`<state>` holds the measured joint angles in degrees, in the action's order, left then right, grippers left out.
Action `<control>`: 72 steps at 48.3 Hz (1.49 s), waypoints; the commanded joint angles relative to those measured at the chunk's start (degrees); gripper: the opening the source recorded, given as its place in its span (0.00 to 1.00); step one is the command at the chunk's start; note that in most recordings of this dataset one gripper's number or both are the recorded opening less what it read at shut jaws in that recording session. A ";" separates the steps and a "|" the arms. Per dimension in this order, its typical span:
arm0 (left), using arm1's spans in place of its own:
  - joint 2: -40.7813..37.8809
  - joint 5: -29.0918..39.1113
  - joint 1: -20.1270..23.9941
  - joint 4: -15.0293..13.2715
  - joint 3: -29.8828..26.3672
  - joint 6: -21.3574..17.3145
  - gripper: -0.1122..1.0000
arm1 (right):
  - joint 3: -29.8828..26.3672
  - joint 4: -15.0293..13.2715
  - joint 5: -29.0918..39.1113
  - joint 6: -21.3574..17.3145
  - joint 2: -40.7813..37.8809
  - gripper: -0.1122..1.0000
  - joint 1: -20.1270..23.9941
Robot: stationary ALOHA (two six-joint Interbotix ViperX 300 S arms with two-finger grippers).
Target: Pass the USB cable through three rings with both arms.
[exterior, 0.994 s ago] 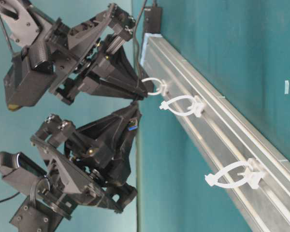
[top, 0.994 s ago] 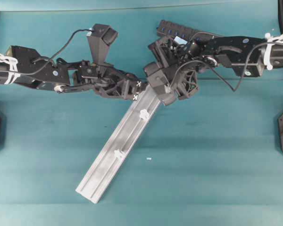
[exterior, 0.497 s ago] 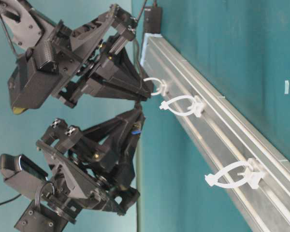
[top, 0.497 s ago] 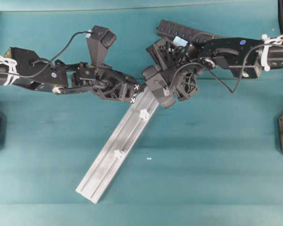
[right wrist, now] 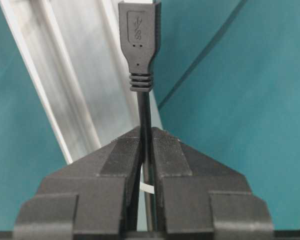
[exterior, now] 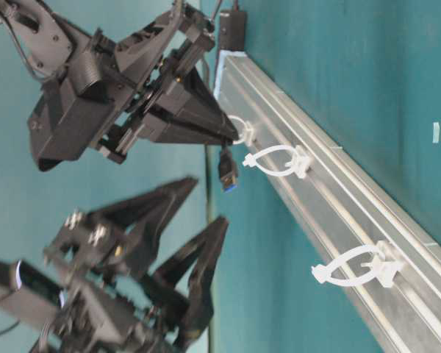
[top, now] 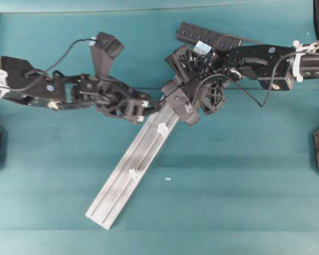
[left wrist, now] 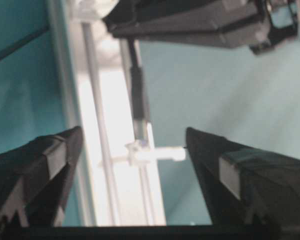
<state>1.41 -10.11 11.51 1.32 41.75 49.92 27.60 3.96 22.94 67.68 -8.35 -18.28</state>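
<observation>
Clearly, USB cable (right wrist: 140, 55) plug bears the USB trident logo.

A robotics lab bench: 2 black arms (top: 53, 93) over a teal table (top: 244, 186) with an aluminium rail (top: 122, 180)

One camera looked straight down on the teal tabletop (top: 244, 175); another sat low beside the aluminium rail (exterior: 338, 191), its picture turned sideways. Each wrist camera peered closely past its own end effector. Only the low camera took in the rail's upper end.
</observation>
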 commanded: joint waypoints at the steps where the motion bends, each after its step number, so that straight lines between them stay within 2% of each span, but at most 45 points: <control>1: 7.29 -0.18 -0.18 0.26 0.70 -0.26 0.91 | -0.26 -1.41 0.44 0.53 -0.44 0.16 0.44; 10: 12.92 1.32 -0.18 0.26 4.75 -0.18 0.91 | -0.35 -2.99 1.49 1.14 -0.62 0.16 1.05; 22: 19.51 5.01 -0.18 0.26 7.65 0.00 0.91 | -0.35 -3.34 2.46 6.15 -1.14 0.16 2.20; 30: 21.80 6.50 -0.18 0.26 8.79 0.18 0.91 | -0.35 -3.43 3.25 7.73 -1.14 0.16 2.20; 72: 22.76 7.03 -0.35 0.26 8.88 0.18 0.91 | -0.62 -3.43 4.22 7.82 -2.55 0.16 1.85</control>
<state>22.50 -2.72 11.25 1.32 51.33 50.10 26.89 0.62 26.63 75.32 -10.90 -16.70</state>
